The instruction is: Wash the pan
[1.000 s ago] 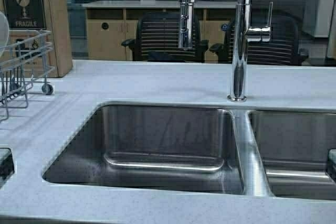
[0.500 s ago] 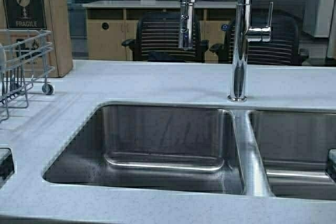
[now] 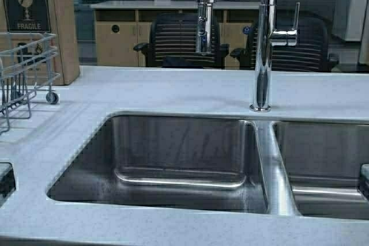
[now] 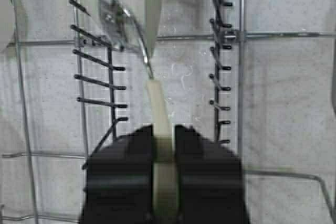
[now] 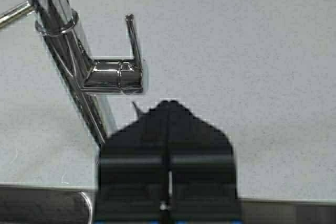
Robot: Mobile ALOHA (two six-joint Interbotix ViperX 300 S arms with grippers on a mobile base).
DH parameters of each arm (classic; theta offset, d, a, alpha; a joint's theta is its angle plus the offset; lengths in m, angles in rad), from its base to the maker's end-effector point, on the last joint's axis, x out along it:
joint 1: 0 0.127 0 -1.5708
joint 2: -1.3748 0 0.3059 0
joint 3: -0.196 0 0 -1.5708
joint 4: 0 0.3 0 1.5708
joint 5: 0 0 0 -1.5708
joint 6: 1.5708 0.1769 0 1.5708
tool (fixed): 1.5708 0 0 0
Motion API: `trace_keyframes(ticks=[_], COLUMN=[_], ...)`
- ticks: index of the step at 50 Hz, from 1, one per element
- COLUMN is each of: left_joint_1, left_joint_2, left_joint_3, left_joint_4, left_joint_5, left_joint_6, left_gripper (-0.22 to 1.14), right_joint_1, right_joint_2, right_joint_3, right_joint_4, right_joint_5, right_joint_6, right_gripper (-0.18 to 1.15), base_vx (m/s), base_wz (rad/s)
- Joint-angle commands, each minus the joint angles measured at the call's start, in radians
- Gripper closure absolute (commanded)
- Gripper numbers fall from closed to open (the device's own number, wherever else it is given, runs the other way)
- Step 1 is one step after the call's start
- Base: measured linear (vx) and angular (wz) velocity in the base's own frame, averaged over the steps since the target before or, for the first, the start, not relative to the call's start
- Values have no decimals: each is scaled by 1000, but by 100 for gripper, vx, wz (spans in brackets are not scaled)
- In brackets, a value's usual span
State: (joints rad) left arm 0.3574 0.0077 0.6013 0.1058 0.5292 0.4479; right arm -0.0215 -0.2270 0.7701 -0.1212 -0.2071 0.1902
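Observation:
In the left wrist view my left gripper (image 4: 164,129) is shut on the pale handle of the cream-white pan (image 4: 157,100). The pan stands on edge over the wire dish rack (image 4: 94,66), its body running out past the frame. Its inside and any smear are hidden. The pan and the left gripper do not show in the high view. My right gripper (image 5: 168,103) is shut and empty. It hovers over the countertop beside the chrome faucet's lever (image 5: 113,74).
A double steel sink (image 3: 144,142) lies in the grey countertop (image 3: 173,90), with a tall chrome faucet (image 3: 262,44) behind the divider. The dish rack (image 3: 29,56) stands at the far left before a cardboard box (image 3: 52,15). Office chairs stand beyond the counter.
The pan's pale rim, seen at the high view's left edge above the rack, has moved down out of that view. Sink, faucet and rack have not moved.

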Motion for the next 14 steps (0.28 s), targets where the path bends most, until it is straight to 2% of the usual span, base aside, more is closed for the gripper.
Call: trace_keyframes(ticks=[1, 10, 14], left_joint_1=[3, 3, 3], left_joint_2=[6, 11, 5], left_joint_3=[-41, -58, -66], left_joint_4=[-2, -2, -8], left_joint_5=[17, 26, 31], left_joint_6=[-3, -12, -17], left_gripper=[56, 1, -8], right_joint_1=[0, 2, 2], right_joint_2=[-11, -11, -11], right_joint_3=[-20, -20, -20], right_joint_4=[2, 0, 2], right_joint_5=[-9, -9, -9], right_joint_6=[-2, -3, -3], right_gripper=[92, 92, 92], base_vx=[0, 0, 0], base_wz=[0, 0, 0])
